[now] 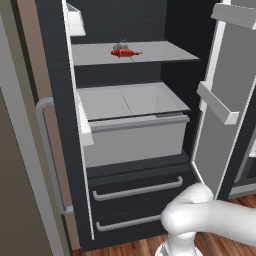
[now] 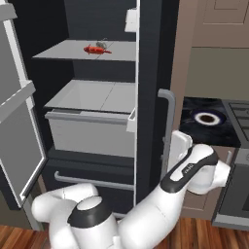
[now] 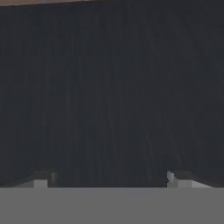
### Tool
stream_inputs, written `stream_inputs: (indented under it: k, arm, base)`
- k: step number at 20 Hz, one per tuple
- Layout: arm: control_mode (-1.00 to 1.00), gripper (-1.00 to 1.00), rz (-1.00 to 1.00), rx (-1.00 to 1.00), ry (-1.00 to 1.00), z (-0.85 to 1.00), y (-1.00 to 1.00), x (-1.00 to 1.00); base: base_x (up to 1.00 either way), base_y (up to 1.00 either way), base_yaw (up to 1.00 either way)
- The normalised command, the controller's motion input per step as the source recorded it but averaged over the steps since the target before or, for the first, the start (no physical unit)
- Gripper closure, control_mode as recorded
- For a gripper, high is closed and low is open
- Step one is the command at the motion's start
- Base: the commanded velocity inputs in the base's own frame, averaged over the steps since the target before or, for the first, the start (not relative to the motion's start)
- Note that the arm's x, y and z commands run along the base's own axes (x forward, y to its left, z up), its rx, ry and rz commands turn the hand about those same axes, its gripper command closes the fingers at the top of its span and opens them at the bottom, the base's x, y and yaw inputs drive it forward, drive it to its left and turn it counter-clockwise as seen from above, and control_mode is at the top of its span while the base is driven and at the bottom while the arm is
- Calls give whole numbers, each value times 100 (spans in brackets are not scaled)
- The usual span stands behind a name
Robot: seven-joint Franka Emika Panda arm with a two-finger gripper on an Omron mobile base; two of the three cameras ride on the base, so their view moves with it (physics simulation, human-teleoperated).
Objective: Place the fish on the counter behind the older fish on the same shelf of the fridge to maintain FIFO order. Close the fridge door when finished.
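Silver-grey slim fish point(image 1: 120, 46) lies on the thin light-grey fridge shelf point(image 1: 160, 52), just behind and touching the bright red fish point(image 1: 125, 52). Two-finger gripper point(image 3: 112, 179), jaws spread wide and empty, faces the black fridge door point(image 2: 150, 97) beside its grey bar handle point(image 2: 168, 121).

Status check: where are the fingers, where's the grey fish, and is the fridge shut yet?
Gripper open, empty, facing dark panel. Grey fish on shelf behind red fish. Fridge door open.

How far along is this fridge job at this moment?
Placement looks done: the grey fish lies behind the red fish on the shelf. In hand: the gripper, fingers wide apart and empty, faces a dark panel. Left: the fridge door stands open and needs closing.
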Motion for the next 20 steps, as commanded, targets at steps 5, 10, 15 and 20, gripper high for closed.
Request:
stream_inputs:
  k: [5,10,15,20]
  arm:
    - [-100,-100,22,-6,0,-1,100,0]
    - [-100,-100,15,-8,0,0,100,0]
    - [-100,-100,7,-6,0,0,100,0]
    - [-100,-100,-1,-3,-2,0,96,7]
  base:
    - [0,0,0]
    - [0,0,0]
    - [0,0,0]
    - [0,0,0]
